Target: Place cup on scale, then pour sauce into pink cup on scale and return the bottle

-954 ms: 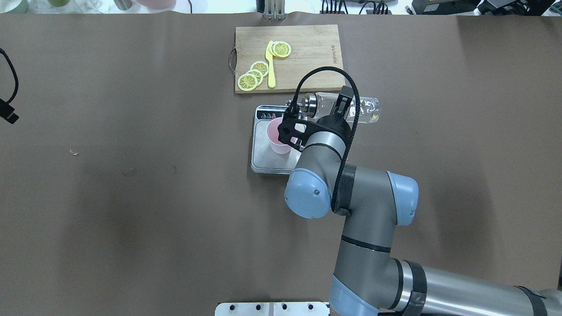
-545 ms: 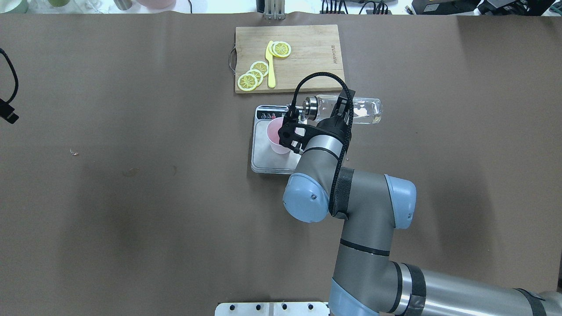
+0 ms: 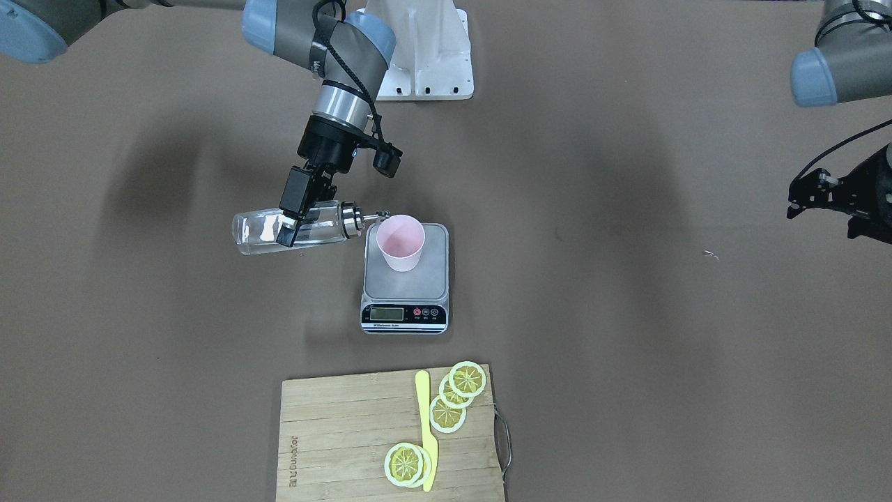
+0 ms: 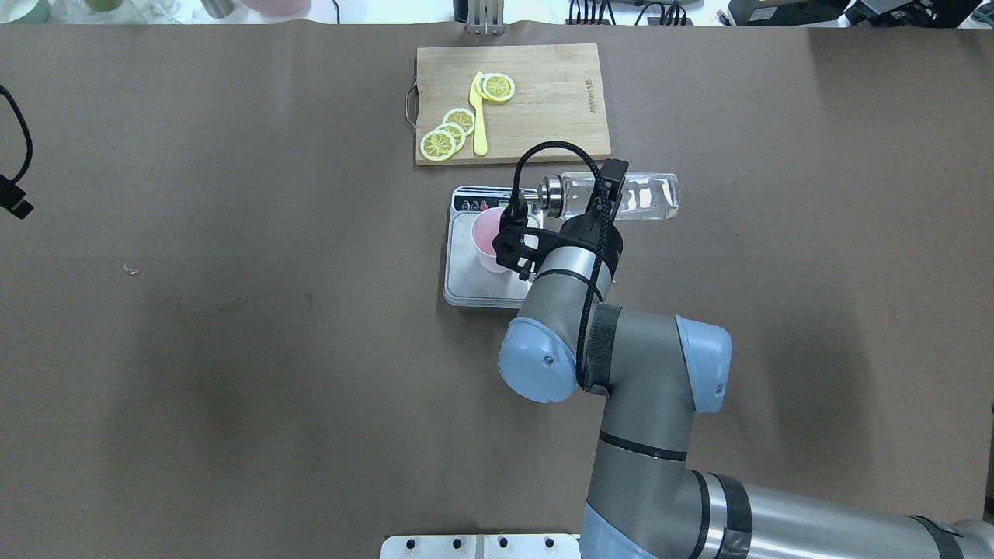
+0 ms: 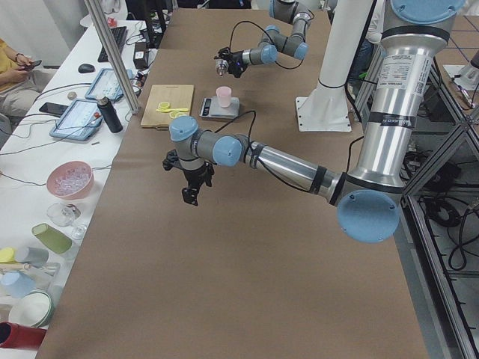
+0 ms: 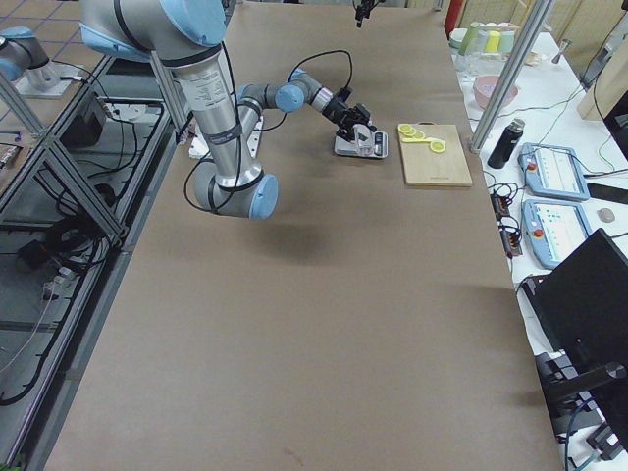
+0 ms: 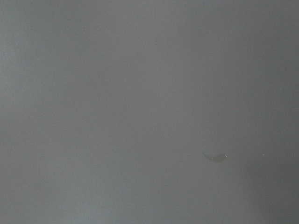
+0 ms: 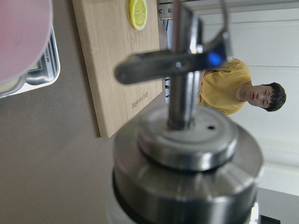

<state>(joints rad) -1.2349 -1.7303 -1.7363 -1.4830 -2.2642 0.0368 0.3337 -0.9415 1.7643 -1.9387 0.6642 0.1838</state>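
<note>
The pale pink cup (image 3: pixel 400 242) stands upright on the grey scale (image 3: pixel 405 286). My right gripper (image 3: pixel 294 224) is shut on the clear glass bottle (image 3: pixel 261 237) and holds it about level, left of the scale in the front view. Its metal spout (image 3: pixel 376 215) points at the cup's rim. Clear sauce (image 4: pixel 648 198) lies in the bottle; I see no stream. The overhead view shows the bottle (image 4: pixel 644 196), the cup (image 4: pixel 485 231) and the scale (image 4: pixel 464 276). The right wrist view shows the spout (image 8: pixel 187 65) close up. My left gripper (image 3: pixel 836 199) hangs far off; I cannot tell whether it is open.
A wooden cutting board (image 4: pixel 543 85) with lemon slices (image 4: pixel 449 132) and a yellow knife (image 4: pixel 478 116) lies just beyond the scale. My right forearm (image 4: pixel 613 357) hangs over the scale's near side. A small scrap (image 3: pixel 711 255) lies on the brown table near the left gripper.
My right wrist has turned and shifted slightly, and the bottle has moved a little to the right in the overhead view, lying more level. The cup and scale have not moved.
</note>
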